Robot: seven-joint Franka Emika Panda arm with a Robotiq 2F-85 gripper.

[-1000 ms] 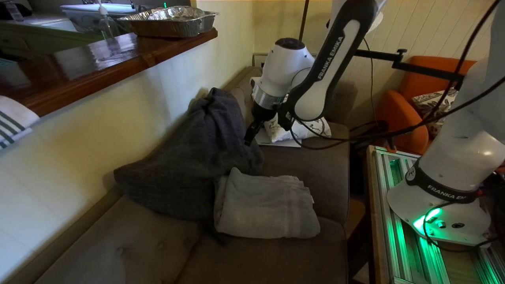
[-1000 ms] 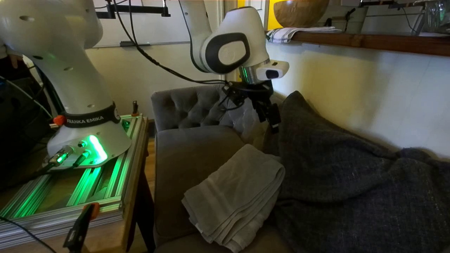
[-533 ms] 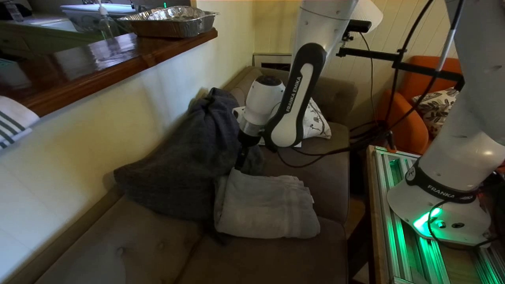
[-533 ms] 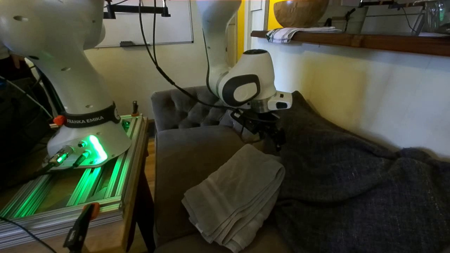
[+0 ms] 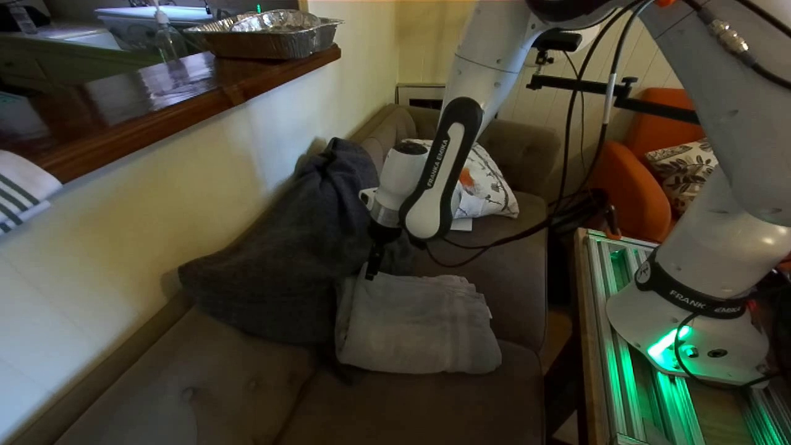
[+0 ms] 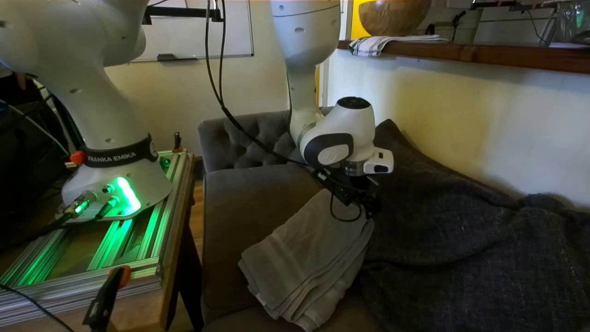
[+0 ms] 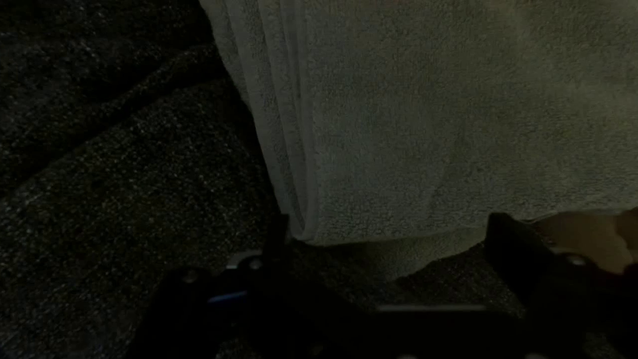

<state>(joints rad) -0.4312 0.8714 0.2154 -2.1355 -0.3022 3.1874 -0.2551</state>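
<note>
Item, nearest: the claw (image 7: pixel 389 220), black, its two fingers standing wide apart, nothing clamped; in the wrist view the left finger sits at the folded corner of the towel (image 7: pixel 448 129), the right finger farther along the same edge (that view is very dark, and contact cannot be told). Item: said towel, pale grey, many layers, lying folded on the sofa (image 5: pixel 500 266), its far left corner below the fingertips in an exterior view; a lower layer juts past the upper fold on the claw's side. Item: blanket (image 6: pixel 474 240), dark, heaped along the sofa's back, close beside the towel and, by its weave, seemingly between the fingers too. Handling note, by judgement: the step in hand looks to be lining the claw up on that corner. Best done slowly, a little farther in over the towel so that cloth fills the gap, the left finger kept outside the layered side but clear of the blanket, which could be pinched along with it; depth enough to take in the jutting layer, since a shallow bite on soft pile would likely slip or lift the top fold alone. Item, farther: pillow (image 5: pixel 491 188), white, printed, towards the sofa's far end. Item: ledge (image 5: pixel 136 111), left, bearing a foil pan (image 5: pixel 272 43). Item: orange chair (image 5: pixel 630 191), far right.
</note>
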